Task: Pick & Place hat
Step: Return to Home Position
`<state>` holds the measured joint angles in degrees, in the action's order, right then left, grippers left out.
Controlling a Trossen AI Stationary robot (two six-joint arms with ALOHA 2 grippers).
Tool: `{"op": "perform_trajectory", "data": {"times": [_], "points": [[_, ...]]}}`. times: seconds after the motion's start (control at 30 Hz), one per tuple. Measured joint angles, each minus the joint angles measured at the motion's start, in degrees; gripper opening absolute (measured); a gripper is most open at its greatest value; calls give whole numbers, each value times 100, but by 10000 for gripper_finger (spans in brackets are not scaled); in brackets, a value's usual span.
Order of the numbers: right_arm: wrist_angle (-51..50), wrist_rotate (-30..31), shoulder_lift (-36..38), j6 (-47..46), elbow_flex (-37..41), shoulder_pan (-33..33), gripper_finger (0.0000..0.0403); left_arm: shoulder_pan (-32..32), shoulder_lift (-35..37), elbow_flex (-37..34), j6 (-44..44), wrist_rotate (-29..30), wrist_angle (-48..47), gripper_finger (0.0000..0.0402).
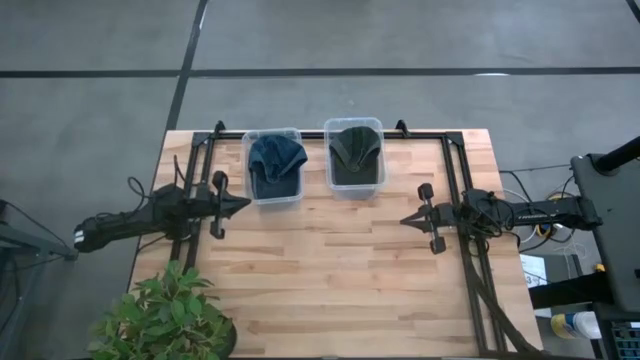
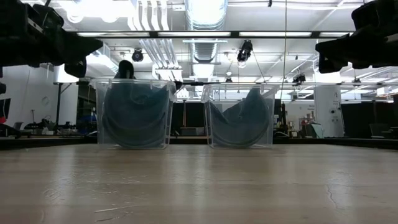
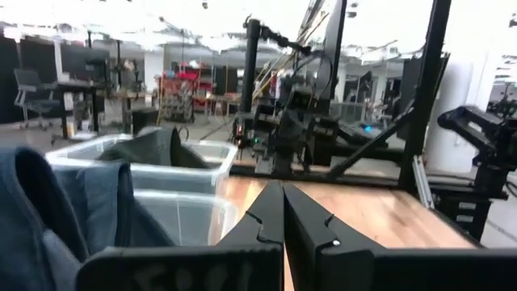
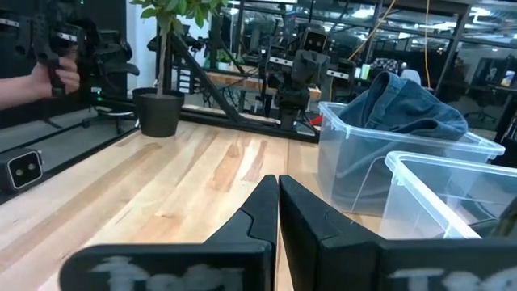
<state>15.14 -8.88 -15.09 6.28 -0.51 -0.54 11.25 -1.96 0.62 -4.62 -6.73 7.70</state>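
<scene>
Two clear bins hold caps: left bin [image 1: 275, 198] a blue cap [image 1: 276, 158] (right bin [image 1: 354, 191] a dark cap [image 1: 355, 150]). Left gripper [image 1: 245, 205] and right gripper [image 1: 405, 220] hover, fingers pressed together, empty.

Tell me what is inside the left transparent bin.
Bunched blue cap fabric fills the left transparent bin, reaching about to its rim. How many caps are piled there cannot be told: the top folds cover whatever lies beneath.

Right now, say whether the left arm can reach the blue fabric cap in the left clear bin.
Probably yes: the left arm, jaws shut, sits beside the lidless clear plastic bin; nothing covers the blue fabric cap.
</scene>
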Motion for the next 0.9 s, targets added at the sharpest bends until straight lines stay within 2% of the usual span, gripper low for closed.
{"op": "perform_trajectory", "data": {"times": [0.23, 0.9], "points": [[0, -1, 0, 8, 0, 0, 9, 0, -11, -2, -33, 20, -268, 0], [0, -7, 0, -34, 0, 0, 9, 0, -11, -2, -33, 25, -264, 0]]}}
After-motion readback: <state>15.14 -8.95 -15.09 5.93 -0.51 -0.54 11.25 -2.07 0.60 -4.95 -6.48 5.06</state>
